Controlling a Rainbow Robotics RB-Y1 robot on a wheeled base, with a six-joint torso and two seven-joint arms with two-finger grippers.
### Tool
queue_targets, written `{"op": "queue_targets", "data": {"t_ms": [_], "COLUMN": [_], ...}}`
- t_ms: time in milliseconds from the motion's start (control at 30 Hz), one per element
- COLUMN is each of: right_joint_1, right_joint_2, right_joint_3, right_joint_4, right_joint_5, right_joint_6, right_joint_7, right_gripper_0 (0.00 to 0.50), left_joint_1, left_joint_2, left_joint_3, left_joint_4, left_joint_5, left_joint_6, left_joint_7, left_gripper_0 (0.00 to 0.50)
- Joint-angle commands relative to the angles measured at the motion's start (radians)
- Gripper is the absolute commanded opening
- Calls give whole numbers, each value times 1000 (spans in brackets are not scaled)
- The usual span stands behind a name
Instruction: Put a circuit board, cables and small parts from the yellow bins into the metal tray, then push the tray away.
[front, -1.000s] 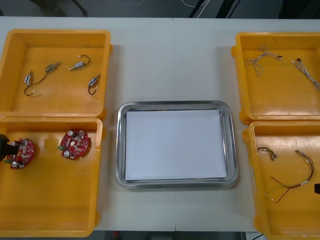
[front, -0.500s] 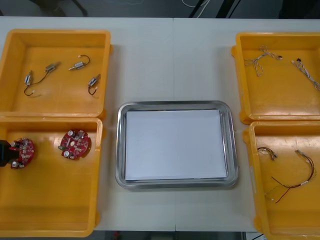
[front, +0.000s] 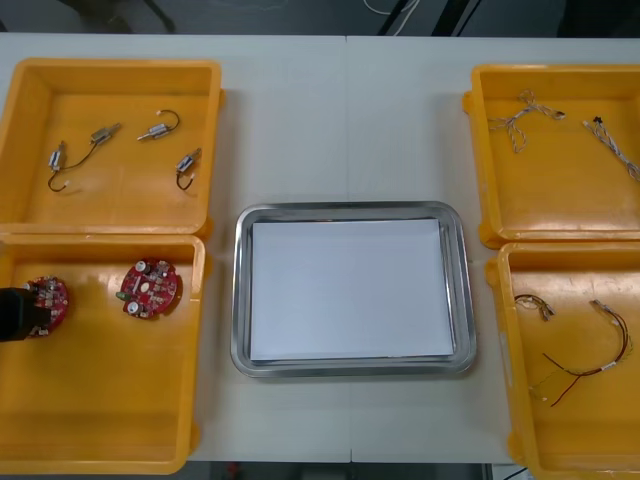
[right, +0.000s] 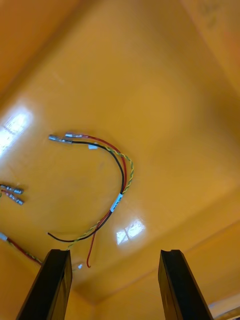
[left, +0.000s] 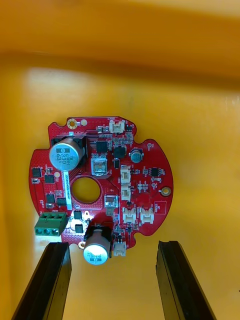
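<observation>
- near-left yellow bin (front: 100, 400): circuit board (front: 47, 298) and second board (front: 150, 288) are held.
- far-left bin (front: 120, 195): small metal parts (front: 158, 128).
- metal tray (front: 241, 290), white inside, is set btwn bins on counter (front: 340, 120).
- left gripper (left: 114, 245) is spread; circuit board is just ahead of its tips.
- right gripper (right: 114, 252) is spread above red and yellow cable (right: 123, 180).

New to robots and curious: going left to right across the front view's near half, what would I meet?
The left claw → first circuit board → second circuit board → metal tray → right-hand yellow bin.
</observation>
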Motion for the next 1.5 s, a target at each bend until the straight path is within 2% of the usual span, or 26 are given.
{"op": "queue_targets", "data": {"t_ms": [33,200,400,700,1000,1233,1500], "right_joint_1": [-16,-14,-14,-10,24,24,25], "right_joint_2": [-18,59,137,203,240,277,291], "right_joint_3": [69,101,103,104,135,136,149], "right_joint_4": [-16,-24,-24,-24,-22,16,49], "right_joint_5": [82,186,240,281,346,349,366], "right_joint_6": [-26,-59,-72,-138,-178,-184,-204], "right_joint_7": [-78,-85,-84,-79,-87,-75,-73], "right_gripper_0": [500,500,500,500,500,500,500], "left_joint_1": [37,49,63,63,63,63,63], "left_joint_2": [-21,-24,-27,-32,-32,-32,-32], "left_joint_3": [-18,-20,-20,-20,-29,-39,-43], "left_joint_4": [8,12,25,48,48,52,52], "left_joint_5": [-14,-16,-4,9,4,1,-7], "left_joint_6": [-22,-37,-59,-76,-85,-102,-102], "left_joint_7": [65,62,59,48,54,56,56], "left_gripper_0": [500,500,500,500,500,500,500]}}
